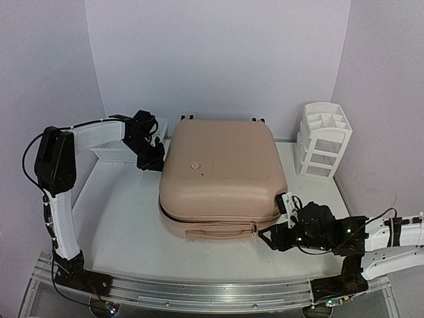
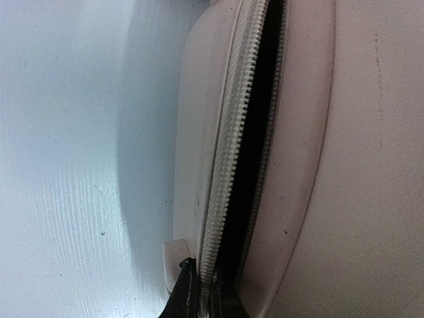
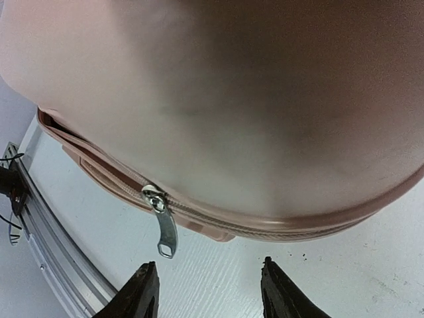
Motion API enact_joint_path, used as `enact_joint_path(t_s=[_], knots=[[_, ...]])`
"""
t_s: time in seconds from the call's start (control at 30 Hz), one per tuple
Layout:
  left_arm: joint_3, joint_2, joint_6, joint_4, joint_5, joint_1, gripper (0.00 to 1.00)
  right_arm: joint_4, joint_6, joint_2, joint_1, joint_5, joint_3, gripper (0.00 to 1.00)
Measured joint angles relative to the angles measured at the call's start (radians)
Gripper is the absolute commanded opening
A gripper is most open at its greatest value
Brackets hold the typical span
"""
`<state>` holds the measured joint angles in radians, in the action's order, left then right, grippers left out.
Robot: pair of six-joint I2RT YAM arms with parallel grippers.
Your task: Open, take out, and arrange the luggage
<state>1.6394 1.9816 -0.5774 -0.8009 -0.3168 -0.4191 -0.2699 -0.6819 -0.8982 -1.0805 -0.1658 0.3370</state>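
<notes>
White table (image 1: 119, 218), three things resting on it.
The peach-pink luggage (image 1: 222, 169) lies flat with a broad shell facing up. It fills the middle and reaches back to the far edge, and its zip is parted along the left side. A white drawer organizer (image 1: 322, 139) stands upright at the far right corner, just apart from the case. A white mesh basket (image 1: 106, 154) sits near the far left corner, largely hidden. A metal rail (image 1: 199, 288) runs along the near edge.

Overhead view — wrist close-ups of luggage (image 1: 222, 169)
</notes>
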Motion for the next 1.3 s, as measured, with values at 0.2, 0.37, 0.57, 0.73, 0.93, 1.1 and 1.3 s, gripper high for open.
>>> enact_joint_path(t_s=[0.2,0.37,0.57,0.73,0.93,1.1,1.3], knots=[[-0.014,-0.004,-0.034,0.025,-0.018,0.017,0.0,-0.086,0.011,-0.104,-0.055,-0.132,0.011,0.56],[0.003,0.011,-0.048,0.041,-0.017,0.028,0.0,-0.085,0.052,-0.189,-0.053,-0.174,0.067,0.57],[0.13,0.101,-0.048,0.034,-0.017,0.062,0.17,-0.1,0.102,-0.316,0.024,-0.135,0.166,0.57],[0.174,0.149,-0.049,0.063,-0.031,0.082,0.44,-0.116,0.105,-0.367,0.071,-0.104,0.206,0.54],[0.108,0.109,-0.043,0.09,-0.027,0.093,0.48,-0.148,0.046,-0.394,0.052,-0.143,0.208,0.52],[-0.039,-0.057,-0.024,0.087,0.007,0.091,0.52,-0.149,0.022,-0.395,-0.002,-0.21,0.208,0.52],[-0.256,-0.344,-0.022,0.086,0.067,0.093,0.55,-0.148,0.006,-0.39,-0.056,-0.294,0.208,0.53]])
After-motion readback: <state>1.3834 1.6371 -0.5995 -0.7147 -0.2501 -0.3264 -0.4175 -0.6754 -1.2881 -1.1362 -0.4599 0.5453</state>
